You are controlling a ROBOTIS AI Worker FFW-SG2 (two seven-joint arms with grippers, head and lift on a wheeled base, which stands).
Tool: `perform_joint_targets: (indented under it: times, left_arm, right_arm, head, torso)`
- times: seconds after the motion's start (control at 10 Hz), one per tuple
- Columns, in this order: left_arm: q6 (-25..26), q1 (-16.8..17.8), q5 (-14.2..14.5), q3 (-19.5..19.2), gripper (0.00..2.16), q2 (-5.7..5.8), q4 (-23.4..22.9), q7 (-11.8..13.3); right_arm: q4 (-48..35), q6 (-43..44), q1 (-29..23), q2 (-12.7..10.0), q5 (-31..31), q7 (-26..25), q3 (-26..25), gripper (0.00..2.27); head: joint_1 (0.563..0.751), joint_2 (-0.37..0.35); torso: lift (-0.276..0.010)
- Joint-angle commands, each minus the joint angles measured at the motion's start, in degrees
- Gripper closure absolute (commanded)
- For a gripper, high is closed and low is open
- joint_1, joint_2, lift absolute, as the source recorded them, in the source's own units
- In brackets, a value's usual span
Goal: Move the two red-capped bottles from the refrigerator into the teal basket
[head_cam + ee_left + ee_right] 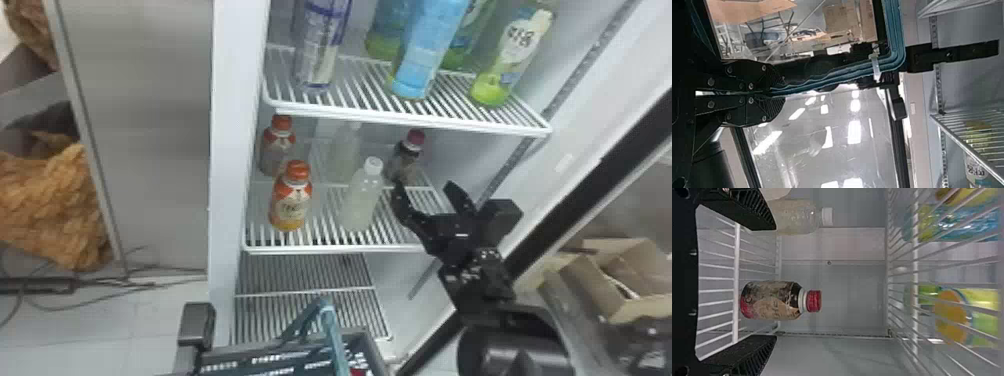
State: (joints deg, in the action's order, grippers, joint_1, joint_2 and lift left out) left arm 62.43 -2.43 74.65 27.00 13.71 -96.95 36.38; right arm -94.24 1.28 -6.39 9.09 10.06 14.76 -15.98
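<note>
At near left, hold basket [240,360] handle [844,74] firmly pinched in left gripper [779,93]. More to right, avoid brushing clear bottle [361,200]. At far right of shelf [325,249], just beyond fingertips, find red-capped bottle [772,301], upright. Carefully advance right gripper [424,186], spread wide, straight around it; close only with body well between, then lift gently and low.

On the refrigerator's [227,150] middle wire shelf [335,248] stand five bottles, namely two orange-capped bottles [291,202], two white-capped bottles [361,202] and one dark red-capped bottle [772,300], while the upper wire shelf [410,121] carries at least five upper bottles [427,55], and there is one teal basket [305,361].
</note>
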Motion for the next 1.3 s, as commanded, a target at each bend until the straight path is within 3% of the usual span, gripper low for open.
perform_joint_targets:
  times: [0.0, 1.2]
  left_arm:
    - [-0.1, 0.0, 0.2, 0.2, 1.11, 0.0, 0.1, 0.0]
    - [-0.7, 0.0, 0.5, 0.3, 1.11, -0.09, 0.7, -0.2]
  right_arm:
    - [3.5, -0.3, 2.6, 0.5, -0.2, 0.0, 0.4, 0.02]
    - [15.8, -6.6, 17.1, 2.7, -3.7, -3.8, 3.0, 0.01]
  head:
    - [0.695, -0.35]
    - [0.695, -0.35]
  torso:
    - [-0.228]
    - [-0.228]
